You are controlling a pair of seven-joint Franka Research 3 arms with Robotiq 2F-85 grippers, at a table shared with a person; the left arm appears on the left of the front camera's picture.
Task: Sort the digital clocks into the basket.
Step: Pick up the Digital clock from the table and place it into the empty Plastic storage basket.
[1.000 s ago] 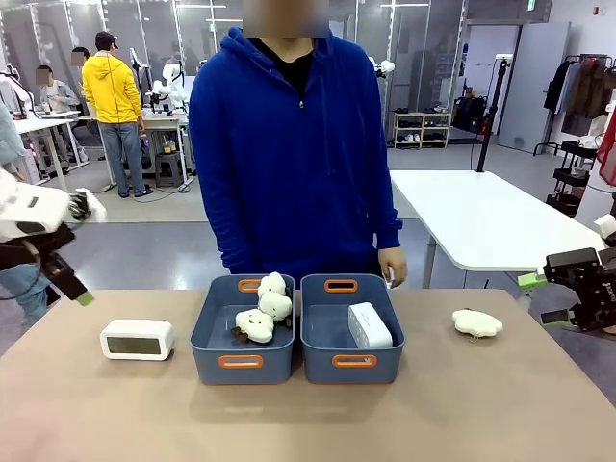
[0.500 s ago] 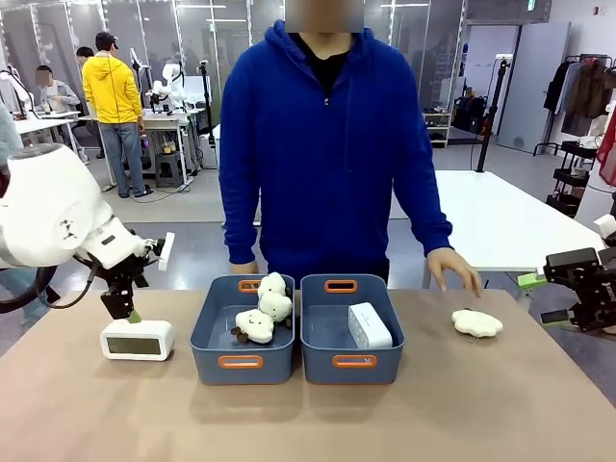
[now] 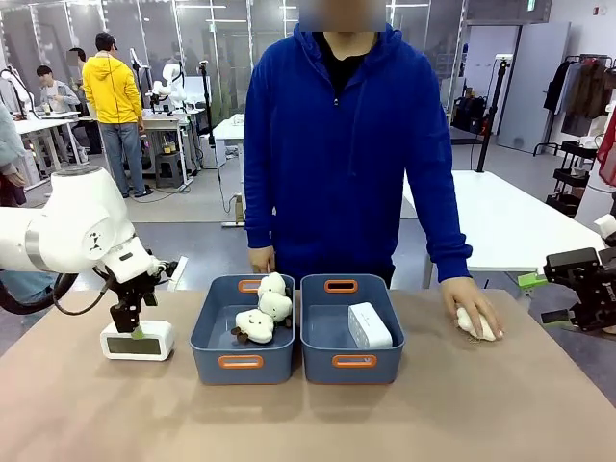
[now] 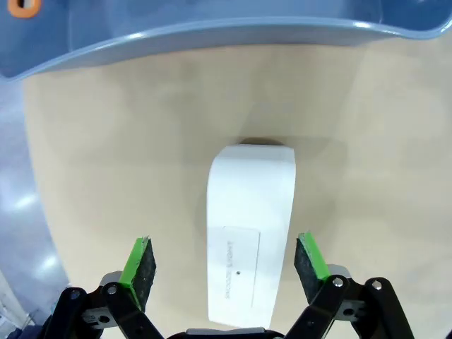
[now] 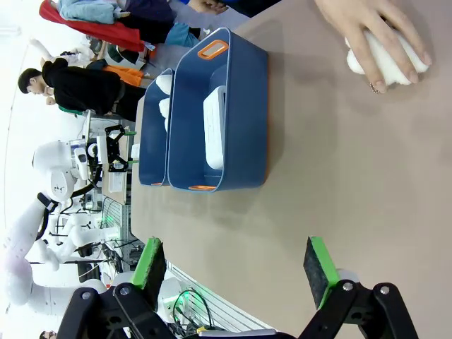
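The brown table [image 3: 433, 414] spans the lower frame, with a person in blue behind it. At centre sit two blue-grey tubs: the left tub [image 3: 207, 364] holds cream plush toys [image 3: 262, 313], and the right basket [image 3: 318, 364] holds one digital clock [image 3: 369, 325] tilted on edge. The other clock [image 3: 138, 340] lies on the table at lower left (just beside the left tub). The left gripper [image 3: 128, 325] hangs right over it, pads spread either side, not touching. At the right edge the right gripper [image 3: 539, 299] is spread too, holding nothing. The person's hand [image 3: 474, 306] covers a plush toy [image 3: 467, 323].
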